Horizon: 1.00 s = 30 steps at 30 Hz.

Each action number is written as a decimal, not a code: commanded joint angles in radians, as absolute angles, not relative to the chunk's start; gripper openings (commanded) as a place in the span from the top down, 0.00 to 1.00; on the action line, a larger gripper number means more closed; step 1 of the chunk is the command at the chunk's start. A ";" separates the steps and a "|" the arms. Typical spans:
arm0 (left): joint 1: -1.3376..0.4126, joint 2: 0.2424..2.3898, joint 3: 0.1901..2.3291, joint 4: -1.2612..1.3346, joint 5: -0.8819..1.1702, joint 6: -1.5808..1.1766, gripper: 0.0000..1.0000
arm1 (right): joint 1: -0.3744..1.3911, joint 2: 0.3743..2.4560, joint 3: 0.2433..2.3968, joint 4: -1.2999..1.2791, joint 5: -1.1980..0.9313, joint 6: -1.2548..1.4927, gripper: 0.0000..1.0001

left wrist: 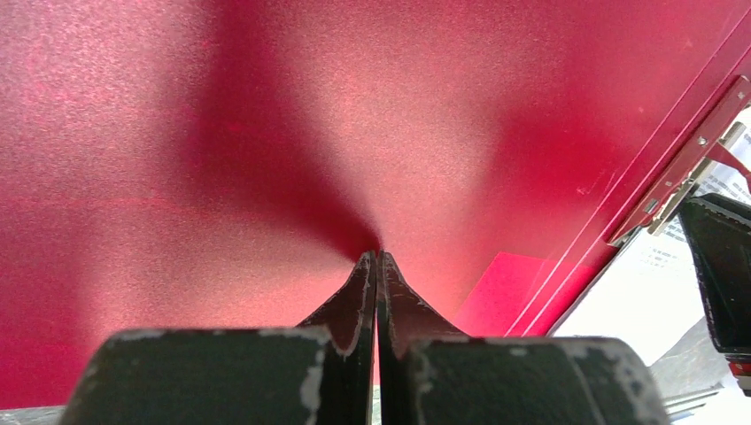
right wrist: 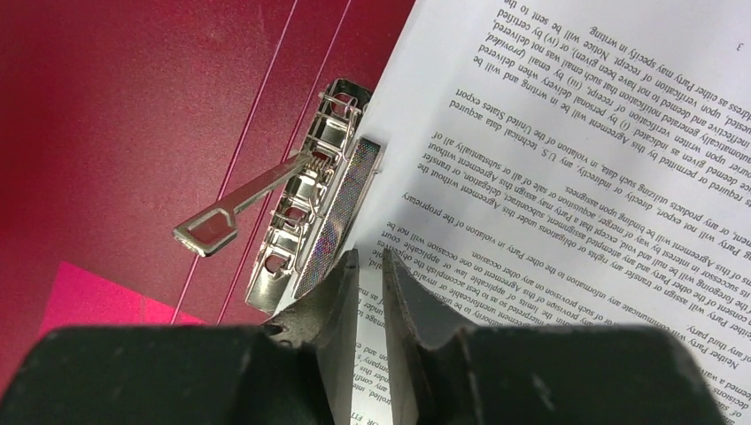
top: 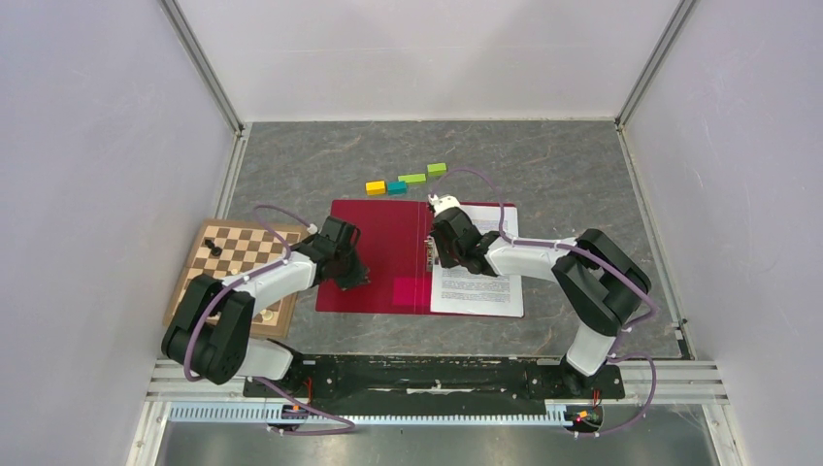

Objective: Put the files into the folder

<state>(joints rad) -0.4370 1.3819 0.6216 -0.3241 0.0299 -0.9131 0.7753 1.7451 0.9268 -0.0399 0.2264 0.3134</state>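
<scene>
Crimson folder (top: 374,254) lies open flat mid-surface, grey stone-look surface (top: 582,175) all round it. Files (top: 480,286), white sheets with small dark print, sit on the folder's right half, at 3 o'clock of the metal clip (top: 429,254) along the spine. Top and right edges of the sheets run to, or slightly past, the folder edge; cannot tell which. Left end effector (top: 357,280) is clenched, holding nothing, tips down on the bare left cover toward its 7 o'clock corner; left wrist view shows the two fingers pressed together with their tips touching the red inside face. Files are well apart from it, off at 3 o'clock across the spine. Right end effector (top: 439,260) is by the spine, over the files' left edge. In the right wrist view its fingers (right wrist: 341,292) stand slightly parted, narrow gap, nothing between them, printed paper seen through the gap. Clip there sits just beside the tips at 11 o'clock, its flat lever (right wrist: 239,204) sticking out toward 8 o'clock over the red cover, and the files spread from 12 to 3 o'clock. Pink patch (top: 411,290) is on the left cover at 6 o'clock of the clip. Chessboard (top: 243,252) with a few pieces is at 9 o'clock of the folder, partly under the left arm. Yellow block (top: 376,187), teal block (top: 396,187) and two green blocks (top: 412,179) line up at 12 o'clock of the folder.
</scene>
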 commanded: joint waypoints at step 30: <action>-0.479 1.368 0.787 -0.403 -0.109 -0.843 0.98 | 0.520 1.544 0.876 -0.041 0.209 0.265 0.44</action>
